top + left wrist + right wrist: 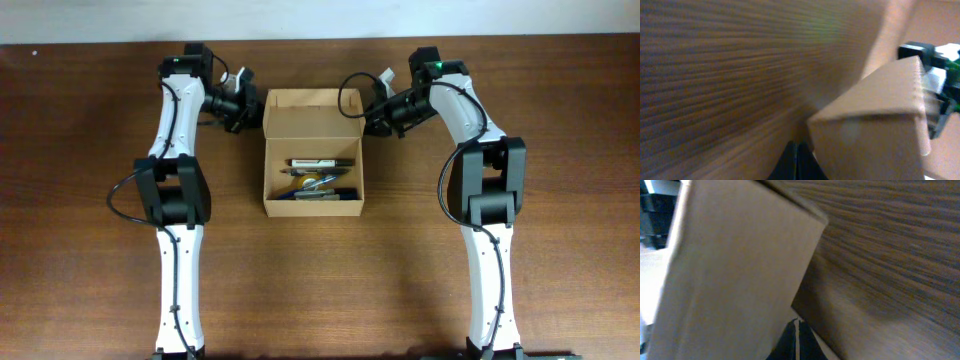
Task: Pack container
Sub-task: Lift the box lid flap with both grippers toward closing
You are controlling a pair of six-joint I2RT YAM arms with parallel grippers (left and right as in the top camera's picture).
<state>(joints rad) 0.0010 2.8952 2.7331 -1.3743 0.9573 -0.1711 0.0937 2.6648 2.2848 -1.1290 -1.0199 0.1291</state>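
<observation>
The container (314,207), a tan cardboard box, sits mid-table with its flap lid (310,112) standing open at the back. Several pens (320,162) lie inside. My left gripper (252,112) is shut beside the lid's left edge. In the left wrist view its dark fingertips (796,152) are pressed together at the corner of the container (875,115). My right gripper (368,115) is shut at the lid's right edge. In the right wrist view its tips (798,330) meet at the bottom corner of the container (740,265). Nothing is held.
Brown wooden table (80,200) lies all round the box. Both arms reach in from the front edge and bend inward toward the box's back corners. The pens' green and black parts (940,75) show inside the box in the left wrist view.
</observation>
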